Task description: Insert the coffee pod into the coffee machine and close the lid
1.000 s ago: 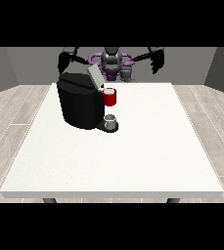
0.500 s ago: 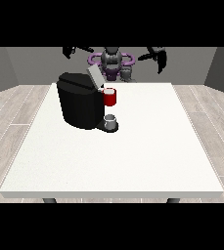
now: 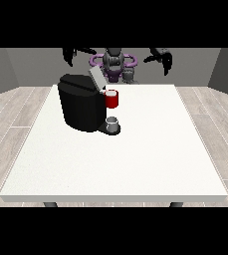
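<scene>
One white table (image 3: pixel 150 149) fills the view, and on it stands one black coffee machine (image 3: pixel 80 104) — a single unit with one grey lid (image 3: pixel 96 78) tilted upward at its top. There is one red part (image 3: pixel 112 98) at the machine's front, and one small grey cup (image 3: pixel 113 122) below it on the machine's base. Behind the table there is one robot (image 3: pixel 114 62), and two black hands show — one hand at the view's left (image 3: pixel 70 53) and one hand at the view's right (image 3: pixel 161 57). Under the table's near edge, two dark legs are visible, one (image 3: pixel 49 204) towards each (image 3: pixel 175 204) corner.
</scene>
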Tool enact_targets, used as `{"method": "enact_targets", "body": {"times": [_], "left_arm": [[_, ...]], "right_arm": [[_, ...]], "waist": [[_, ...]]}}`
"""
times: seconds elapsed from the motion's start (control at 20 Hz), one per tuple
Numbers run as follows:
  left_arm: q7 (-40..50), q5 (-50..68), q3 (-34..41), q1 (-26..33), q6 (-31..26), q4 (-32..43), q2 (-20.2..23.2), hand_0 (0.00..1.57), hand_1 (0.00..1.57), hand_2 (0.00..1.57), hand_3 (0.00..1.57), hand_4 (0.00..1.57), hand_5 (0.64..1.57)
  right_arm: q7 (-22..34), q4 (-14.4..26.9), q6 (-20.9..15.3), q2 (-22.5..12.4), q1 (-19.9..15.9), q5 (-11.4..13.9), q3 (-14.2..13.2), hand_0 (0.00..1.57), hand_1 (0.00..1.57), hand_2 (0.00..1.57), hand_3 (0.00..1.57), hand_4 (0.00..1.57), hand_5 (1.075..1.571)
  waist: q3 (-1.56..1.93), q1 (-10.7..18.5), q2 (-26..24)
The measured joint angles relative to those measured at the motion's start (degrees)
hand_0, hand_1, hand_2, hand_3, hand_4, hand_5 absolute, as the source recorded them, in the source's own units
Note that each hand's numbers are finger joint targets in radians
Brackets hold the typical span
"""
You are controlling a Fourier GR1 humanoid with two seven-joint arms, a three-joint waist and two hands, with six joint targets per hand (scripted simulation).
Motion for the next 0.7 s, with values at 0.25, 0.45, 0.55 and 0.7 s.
{"method": "enact_targets", "body": {"times": [0.25, 0.45, 0.55, 0.7], "left_arm": [[3.5, 2.7, -2.9, 0.8, 0.7, -5.9, -0.2, 0.0, 0.0, 0.0, 0.0, 0.32, 1.571], [4.2, 3.7, -4.3, 3.5, 1.5, -11.2, 0.0, 0.0, 0.0, 0.0, 0.0, 0.35, 1.571], [4.5, 4.1, -4.8, 5.2, 1.9, -14.0, 0.0, 0.0, 0.0, 0.0, 0.0, 0.35, 1.571], [5.7, 5.5, -4.9, 7.4, 1.5, -17.7, 0.9, 0.0, 0.0, 0.0, 0.0, 0.36, 1.571]], "right_arm": [[1.7, 3.9, 0.3, -0.4, -4.3, -3.4, -2.9, 0.0, 0.0, 0.0, 0.0, 0.17, 1.571], [1.2, 6.1, 0.5, 0.0, -6.5, -4.0, -2.7, 0.0, 0.0, 0.0, 0.0, 0.0, 1.571], [0.9, 6.9, 0.5, 0.2, -7.3, -3.6, -1.9, 0.0, 0.0, 0.0, 0.0, 0.0, 1.571], [1.3, 7.5, 0.4, 0.7, -8.6, -3.5, -0.9, 0.0, 0.0, 0.0, 0.0, 0.0, 1.571]], "waist": [[-0.01, 1.1, 2.9], [0.0, 0.7, 5.4], [0.0, 0.2, 6.4], [-0.01, -0.6, 7.3]]}}
